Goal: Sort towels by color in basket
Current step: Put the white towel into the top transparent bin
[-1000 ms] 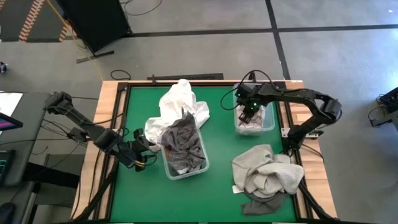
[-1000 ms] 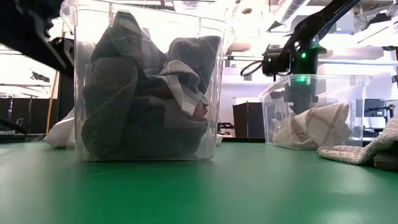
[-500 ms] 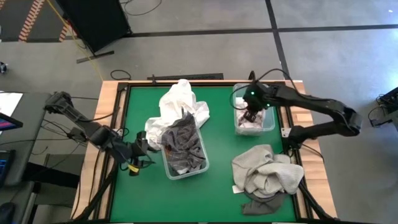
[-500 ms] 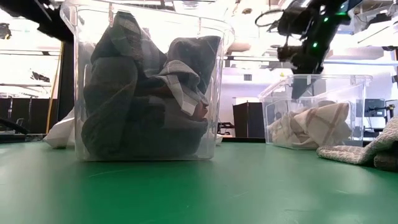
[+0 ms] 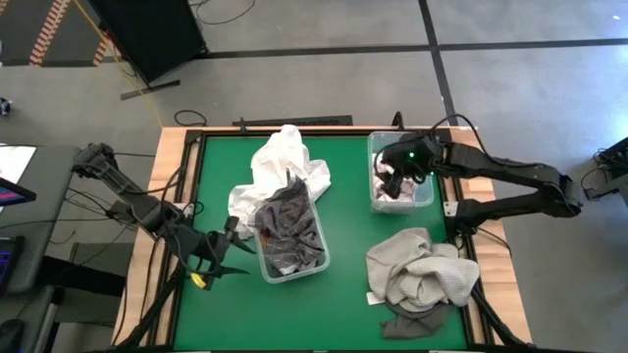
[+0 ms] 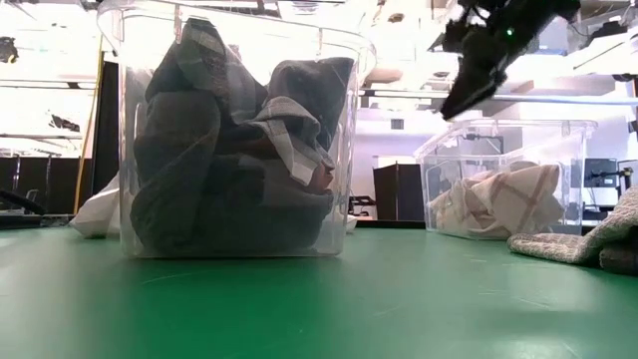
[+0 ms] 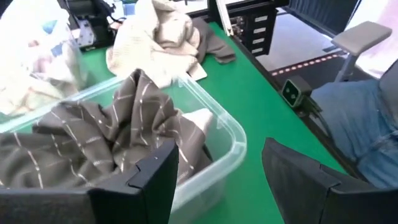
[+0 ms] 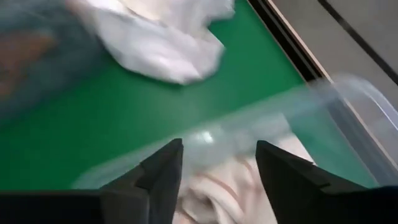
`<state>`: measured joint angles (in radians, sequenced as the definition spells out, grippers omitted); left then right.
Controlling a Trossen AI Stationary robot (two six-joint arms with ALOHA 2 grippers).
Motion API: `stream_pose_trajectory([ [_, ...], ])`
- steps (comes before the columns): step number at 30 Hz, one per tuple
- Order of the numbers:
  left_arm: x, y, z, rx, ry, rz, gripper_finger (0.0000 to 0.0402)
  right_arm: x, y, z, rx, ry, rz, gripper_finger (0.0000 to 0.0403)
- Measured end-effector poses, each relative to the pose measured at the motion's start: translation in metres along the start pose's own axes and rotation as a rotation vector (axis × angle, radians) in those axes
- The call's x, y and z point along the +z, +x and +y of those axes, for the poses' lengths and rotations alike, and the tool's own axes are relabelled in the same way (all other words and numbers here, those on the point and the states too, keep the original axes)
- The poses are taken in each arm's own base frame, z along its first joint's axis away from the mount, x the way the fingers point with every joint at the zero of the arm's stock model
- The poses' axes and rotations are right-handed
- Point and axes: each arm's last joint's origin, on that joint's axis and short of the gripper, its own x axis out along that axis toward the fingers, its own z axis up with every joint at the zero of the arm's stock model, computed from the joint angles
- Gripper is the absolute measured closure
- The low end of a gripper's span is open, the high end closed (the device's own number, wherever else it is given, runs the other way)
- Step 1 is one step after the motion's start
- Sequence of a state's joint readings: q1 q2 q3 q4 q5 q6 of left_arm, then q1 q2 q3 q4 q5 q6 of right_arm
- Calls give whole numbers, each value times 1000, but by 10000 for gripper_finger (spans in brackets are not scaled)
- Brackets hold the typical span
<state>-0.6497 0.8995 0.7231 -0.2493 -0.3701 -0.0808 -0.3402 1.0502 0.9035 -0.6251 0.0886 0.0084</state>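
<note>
A clear bin left of centre holds dark grey and heathered grey towels. A white towel lies on the table behind it, touching its far end. A smaller clear bin at the far right holds a white towel with red checks. A beige-grey towel lies heaped at the near right over a dark grey one. My right gripper hangs open above the smaller bin, holding nothing. My left gripper is open beside the larger bin's left side, off the table.
The green mat is bare between the two bins and along the near left. Wooden table edges frame it. A person's leg in jeans shows beyond the table's near edge in the left wrist view.
My right gripper has risen out of the smaller bin, and the checked towel stays lying inside. My left gripper has lifted, rolled and drifted toward the table's near edge, beside the larger bin.
</note>
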Motion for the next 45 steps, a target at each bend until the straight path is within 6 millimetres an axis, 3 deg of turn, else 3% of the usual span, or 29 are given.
stream_pose_trajectory([
  [11, -4, 32, 3, -35, 22, 45, 181, 31, 0, 58, 194, -139, -168, 154],
  [20, -10, 52, 0, -120, 64, 126, 181, 45, 22, 96, 266, -230, -137, 154],
  [29, 12, 72, -7, -176, 145, 172, 181, 46, 47, 104, 255, -259, -74, 154],
  [36, 11, 105, -16, -168, 172, 393, 181, 46, 45, 104, 257, -261, -74, 154],
  [40, 13, 121, -18, -79, 203, 535, 183, 47, 44, 106, 262, -263, -81, 154],
  [45, 17, 133, -24, -69, 243, 659, 210, 46, 44, 106, 263, -264, -80, 154],
])
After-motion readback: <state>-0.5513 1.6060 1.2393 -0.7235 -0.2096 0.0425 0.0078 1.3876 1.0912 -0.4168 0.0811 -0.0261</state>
